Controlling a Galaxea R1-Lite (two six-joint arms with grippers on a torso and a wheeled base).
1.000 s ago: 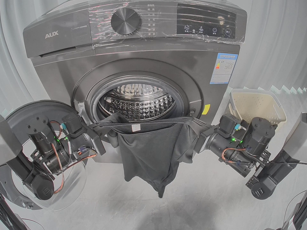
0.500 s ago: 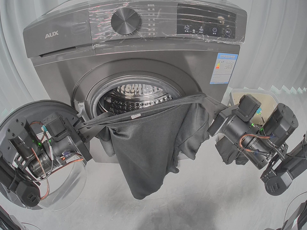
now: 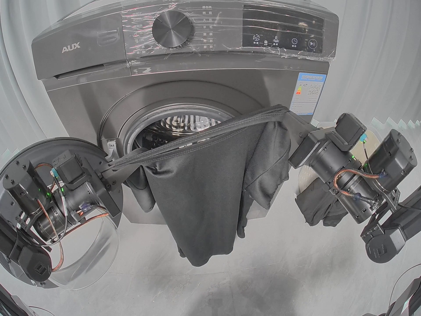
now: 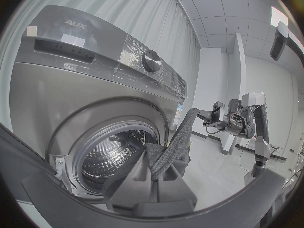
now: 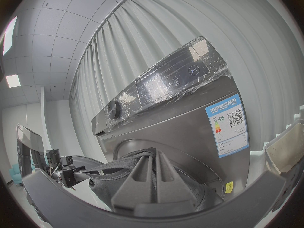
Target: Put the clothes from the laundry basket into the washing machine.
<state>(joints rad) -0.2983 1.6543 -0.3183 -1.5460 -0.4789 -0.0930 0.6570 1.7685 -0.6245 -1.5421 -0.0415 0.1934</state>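
A dark grey garment [image 3: 206, 189] hangs in front of the washing machine's [image 3: 184, 53] open drum [image 3: 175, 126]. Its waistband is stretched taut on a slant between my two grippers. My left gripper [image 3: 115, 168] is shut on the lower end beside the door hinge, and its closed fingers [image 4: 139, 178] pinch the band. My right gripper [image 3: 289, 118] is shut on the higher end at the drum's right rim, with the fabric clamped between its fingers [image 5: 142, 174]. The cream laundry basket [image 5: 285, 149] stands right of the machine, mostly hidden behind my right arm.
The machine's round door [image 3: 57, 154] stands swung open at the left, behind my left arm. Another dark cloth [image 3: 318, 205] hangs below my right arm by the basket. Grey floor [image 3: 263, 277] lies open in front of the machine. Curtains hang behind.
My right gripper has risen and moved right, lifting its end of the waistband. My left gripper has pulled left. The garment now hangs tilted and higher across the drum opening.
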